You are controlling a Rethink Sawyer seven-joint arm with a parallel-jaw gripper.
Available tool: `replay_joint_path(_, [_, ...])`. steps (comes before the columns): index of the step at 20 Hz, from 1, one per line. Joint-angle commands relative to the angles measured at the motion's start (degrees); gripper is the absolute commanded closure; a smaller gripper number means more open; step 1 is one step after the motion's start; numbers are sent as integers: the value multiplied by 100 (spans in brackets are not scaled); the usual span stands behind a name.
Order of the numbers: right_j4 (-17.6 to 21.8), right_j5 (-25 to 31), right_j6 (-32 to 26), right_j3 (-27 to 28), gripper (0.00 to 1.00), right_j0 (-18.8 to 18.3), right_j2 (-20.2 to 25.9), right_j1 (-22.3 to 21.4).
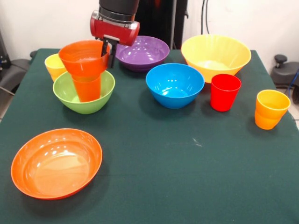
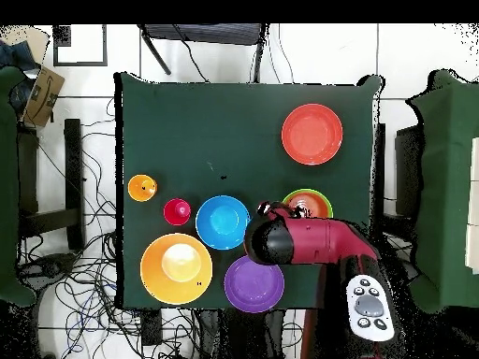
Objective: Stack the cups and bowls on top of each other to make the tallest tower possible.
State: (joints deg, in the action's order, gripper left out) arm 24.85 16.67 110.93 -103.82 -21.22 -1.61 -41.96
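The fingers [image 1: 108, 52] pinch the rim of the small orange bowl [image 1: 84, 58] over the orange cup [image 1: 87, 86] in the green bowl [image 1: 84, 93], so an off-centre release could topple it onto the tabletop [image 1: 163, 154].

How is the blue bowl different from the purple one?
The blue bowl stands mid-table beside the red cup; the purple bowl sits farther back, by the robot's tool. The blue bowl looks deeper, the purple one shallower. Both are glossy, upright, empty and not yet stacked.
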Motion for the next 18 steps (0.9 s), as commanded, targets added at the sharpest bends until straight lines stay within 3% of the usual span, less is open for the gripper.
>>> replay_joint_path(1, [521,132,-271,318,100,29,357,438])
replay_joint_path(10, [613,0,-180,230,100,-9,368,468])
replay_joint_path(18, [677,193,-208,362,100,177,123,503])
